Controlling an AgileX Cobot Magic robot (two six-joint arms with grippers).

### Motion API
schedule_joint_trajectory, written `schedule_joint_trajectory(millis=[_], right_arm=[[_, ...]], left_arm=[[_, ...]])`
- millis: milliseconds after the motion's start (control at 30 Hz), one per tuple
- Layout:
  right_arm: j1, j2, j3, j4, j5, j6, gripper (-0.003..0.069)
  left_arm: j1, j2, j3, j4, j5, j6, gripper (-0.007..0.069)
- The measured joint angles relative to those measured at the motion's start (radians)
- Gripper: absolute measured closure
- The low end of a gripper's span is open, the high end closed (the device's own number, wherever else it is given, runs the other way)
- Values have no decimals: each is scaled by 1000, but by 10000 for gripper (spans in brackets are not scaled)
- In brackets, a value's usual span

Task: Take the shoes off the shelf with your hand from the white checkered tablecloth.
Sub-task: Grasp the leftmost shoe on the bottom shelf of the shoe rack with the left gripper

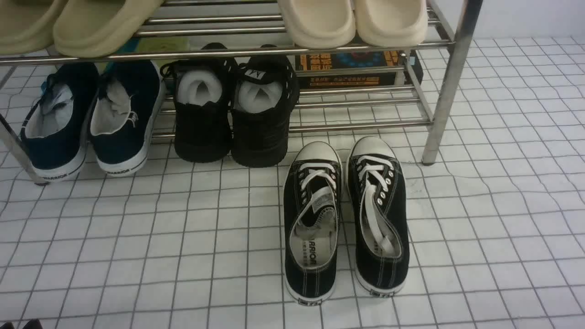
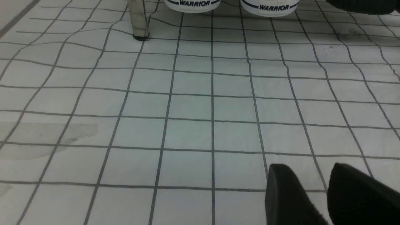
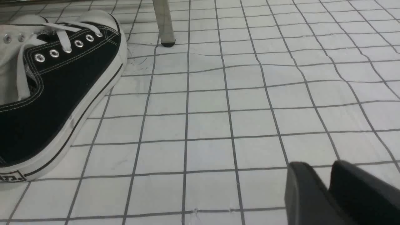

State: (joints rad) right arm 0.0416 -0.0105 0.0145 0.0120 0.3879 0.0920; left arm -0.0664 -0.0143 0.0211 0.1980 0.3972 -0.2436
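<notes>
The navy-blue shoes (image 1: 91,123) sit side by side at the left of the shelf's (image 1: 228,51) lowest tier, heels toward me, stuffed with pale paper. Their white WARRIOR heels (image 2: 231,4) show far ahead in the left wrist view, next to a shelf post (image 2: 139,22). My left gripper (image 2: 307,170) hovers over the white checkered tablecloth (image 1: 183,256), open and empty, well short of the shoes. Only its fingertips (image 1: 32,323) peek in at the front view's lower left corner. My right gripper (image 3: 318,165) is partly open and empty above the cloth.
A pair of black lace-up sneakers with white toe caps (image 1: 347,219) stands on the cloth in front of the shelf, close to my right gripper's side (image 3: 56,93). All-black sneakers (image 1: 233,114) occupy the lower tier's middle. Beige slippers (image 1: 356,20) lie on the upper tier.
</notes>
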Motion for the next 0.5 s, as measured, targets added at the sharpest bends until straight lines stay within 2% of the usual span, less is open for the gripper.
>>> schedule_joint_trajectory(millis=[500], right_arm=[[0, 0, 0, 0, 0, 0, 494]], left_arm=[[0, 0, 0, 0, 0, 0, 385]])
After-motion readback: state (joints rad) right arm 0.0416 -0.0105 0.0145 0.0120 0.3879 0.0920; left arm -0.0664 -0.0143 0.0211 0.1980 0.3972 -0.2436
